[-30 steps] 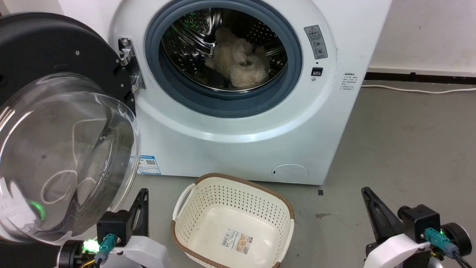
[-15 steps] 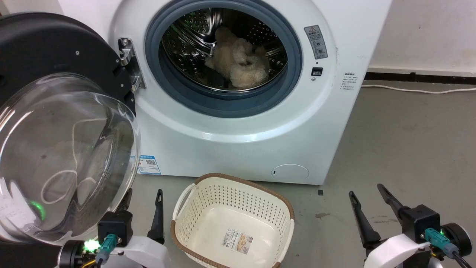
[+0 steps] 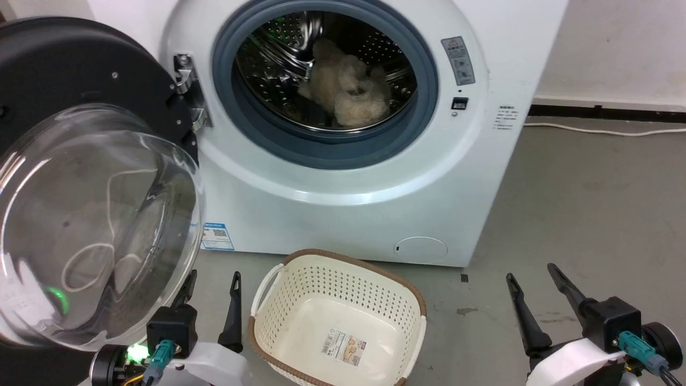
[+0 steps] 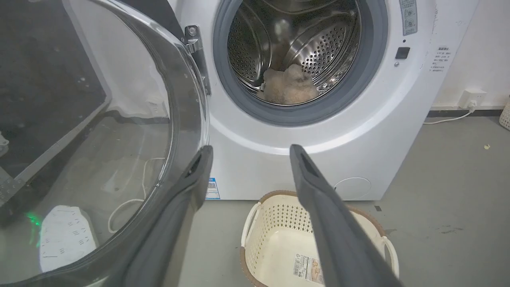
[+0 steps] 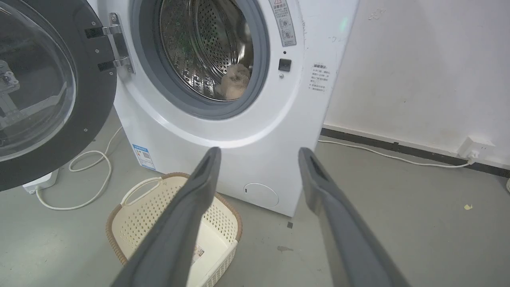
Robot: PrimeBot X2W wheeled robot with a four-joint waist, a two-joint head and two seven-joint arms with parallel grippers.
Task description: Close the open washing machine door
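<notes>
Standing wide open at the left of the white machine (image 3: 348, 214), the washing machine door (image 3: 91, 225) hangs on its hinge (image 3: 185, 80). You have its glass rim just beside your left gripper (image 3: 214, 276), whose fingers are spread and empty. Your right gripper (image 3: 530, 272) (equally spread, holding nothing) sits over bare floor (image 3: 589, 214), well apart from the basket (image 3: 353, 261) standing before the machine.
</notes>
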